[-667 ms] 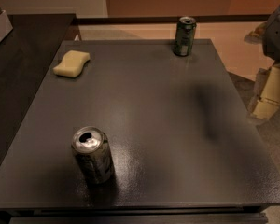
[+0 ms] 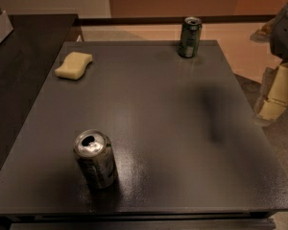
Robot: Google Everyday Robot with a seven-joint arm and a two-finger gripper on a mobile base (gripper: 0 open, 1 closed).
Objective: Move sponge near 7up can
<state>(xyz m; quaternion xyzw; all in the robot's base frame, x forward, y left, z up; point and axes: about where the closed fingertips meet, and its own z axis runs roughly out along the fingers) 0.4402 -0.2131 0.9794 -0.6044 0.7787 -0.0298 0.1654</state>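
Nothing much has shifted since the earlier frame: the sponge (image 2: 74, 65), both cans and the claw (image 2: 273, 99) all sit just where they were.

So, the layout. Sponge lies flat near the far left corner of the tabletop (image 2: 158, 119), on its own with nothing touching it. The 7up can (image 2: 96, 159) stands upright close to the near edge, toward the left corner, well apart from the sponge. A green can (image 2: 189, 37) stands at the far edge, right of the middle, and that's not our target.

The claw hangs out beyond the right edge, off the tabletop altogether and a long way from the sponge. It has no hold on the sponge; it is wide open.

Handling now: that sponge looks like soft foam, so I'd judge it light and squashy, giving under a pinch rather than slipping. It shouldn't break or roll. Its wavy outline narrows at the middle, and across that waist looks the best place to take hold. It's a low, flat thing, so the claw would need to come right down to the tabletop.

Hard to read: the claw is cut off by the right border, with the arm above it mostly out of shot. The 7up can's markings are too faint to make out. A dark smudge of shadow lies toward the right edge.
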